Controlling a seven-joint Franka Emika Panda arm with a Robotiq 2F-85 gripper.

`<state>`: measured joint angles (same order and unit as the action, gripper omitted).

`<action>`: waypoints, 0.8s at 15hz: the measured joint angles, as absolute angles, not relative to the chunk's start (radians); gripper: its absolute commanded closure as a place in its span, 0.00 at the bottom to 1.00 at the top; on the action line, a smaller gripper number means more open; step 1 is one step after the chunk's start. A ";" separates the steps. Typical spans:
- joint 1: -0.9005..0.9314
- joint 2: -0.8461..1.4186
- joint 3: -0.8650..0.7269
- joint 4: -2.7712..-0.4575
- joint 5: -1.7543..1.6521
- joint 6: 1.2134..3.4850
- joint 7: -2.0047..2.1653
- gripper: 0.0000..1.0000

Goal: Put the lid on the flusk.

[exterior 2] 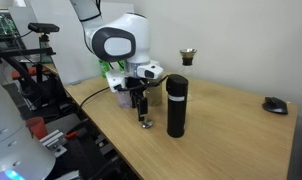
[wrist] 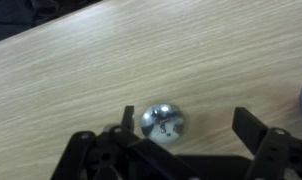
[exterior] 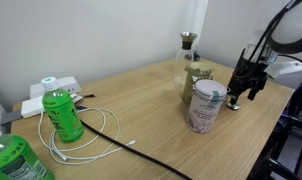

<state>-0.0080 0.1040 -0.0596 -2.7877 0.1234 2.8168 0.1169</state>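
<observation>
The lid (wrist: 163, 121) is a small round shiny silver cap lying on the wooden table. In the wrist view it sits between my gripper's (wrist: 186, 126) open fingers, close to the left finger and apart from the right one. In an exterior view the gripper (exterior 2: 143, 114) is low over the table, with the lid (exterior 2: 145, 124) just under it. In an exterior view the gripper (exterior: 243, 93) is down beside the tin can. The flusk (exterior: 189, 52), slim and pale with a dark flared neck, stands at the table's far side, also seen in an exterior view (exterior 2: 188, 57).
A white-and-pink tin can (exterior: 205, 105) stands right next to the gripper, a glass jar (exterior: 196, 78) behind it. A tall black column (exterior 2: 176, 105) stands close to the gripper. A green bottle (exterior: 62, 115), white cable (exterior: 71, 150) and black cable (exterior: 141, 155) lie farther off. A mouse (exterior 2: 275, 105) is near an edge.
</observation>
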 measured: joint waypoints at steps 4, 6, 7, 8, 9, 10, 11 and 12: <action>-0.008 0.144 -0.057 -2.786 0.139 2.851 0.120 0.00; -0.008 0.162 -0.057 -2.781 0.139 2.873 0.124 0.00; -0.008 0.169 -0.057 -2.777 0.139 2.879 0.126 0.00; -0.008 0.175 -0.057 -2.772 0.139 2.882 0.127 0.00; -0.008 0.179 -0.057 -2.768 0.138 2.884 0.128 0.00; -0.008 0.185 -0.057 -2.763 0.138 2.885 0.129 0.00; -0.008 0.192 -0.057 -2.757 0.137 2.887 0.131 0.00; -0.008 0.199 -0.057 -2.751 0.137 2.887 0.132 0.00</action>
<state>-0.0080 0.1986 -0.0566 -2.7509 0.1372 2.8874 0.1324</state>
